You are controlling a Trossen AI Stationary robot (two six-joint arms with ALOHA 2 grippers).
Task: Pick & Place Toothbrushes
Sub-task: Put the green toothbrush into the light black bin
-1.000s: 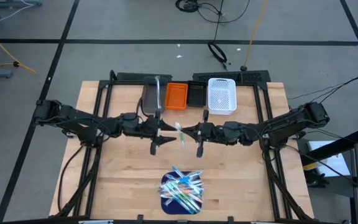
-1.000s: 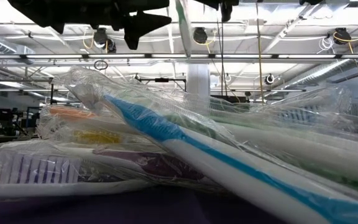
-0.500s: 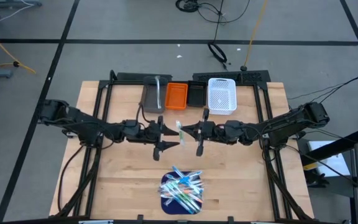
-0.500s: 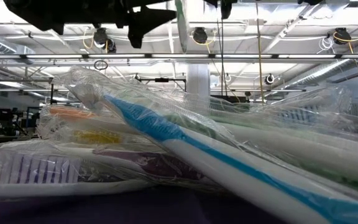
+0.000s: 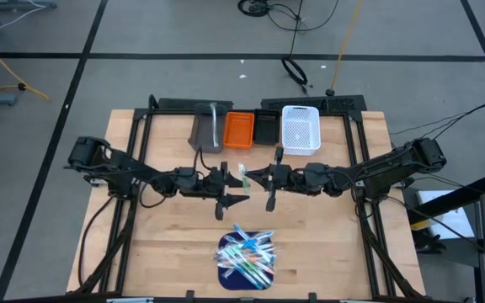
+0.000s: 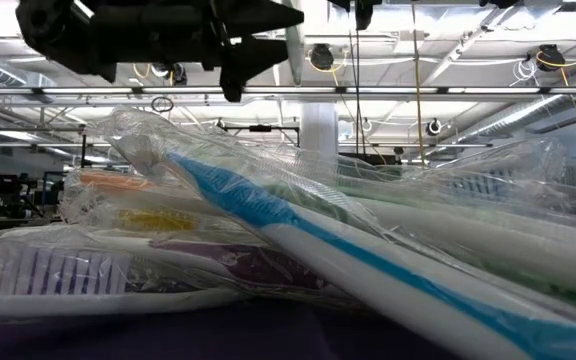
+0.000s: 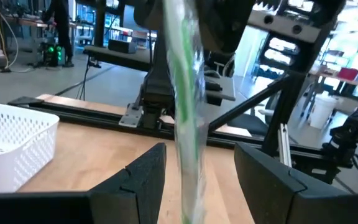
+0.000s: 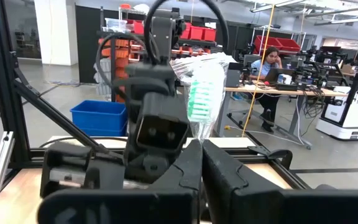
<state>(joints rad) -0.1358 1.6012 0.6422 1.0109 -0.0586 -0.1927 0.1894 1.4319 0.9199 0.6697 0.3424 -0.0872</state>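
One toothbrush (image 5: 243, 178) in a clear wrapper, green-bristled, is in the air above the table's middle, with my right gripper (image 5: 257, 178) shut on it. My left gripper (image 5: 239, 188) is open and points level at it from the left. In the left wrist view its two fingers stand on either side of the toothbrush's handle (image 7: 185, 112) without touching. The other toothbrushes (image 5: 247, 255) lie heaped on a dark blue mat (image 5: 223, 263) near the front edge and fill the low view (image 6: 288, 250). My right gripper pinches the wrapped toothbrush just below its head (image 8: 199, 134) between its two shut fingers, coming level from the table's right. The green-bristled head (image 8: 199, 102) stands above the fingers. The handle (image 6: 291, 50) hangs below them, roughly upright and clear of the table.
A row of bins stands at the far edge: grey (image 5: 207, 129), orange (image 5: 239, 130), black (image 5: 264, 128) and white mesh (image 5: 301, 129). Bare wood lies between the bins and the mat. A black frame (image 5: 133, 168) runs along both sides of the table.
My left gripper has gone down and toward the table's right, closing in on the held toothbrush until its open fingers stand on either side of the handle. The toothbrush has not moved.
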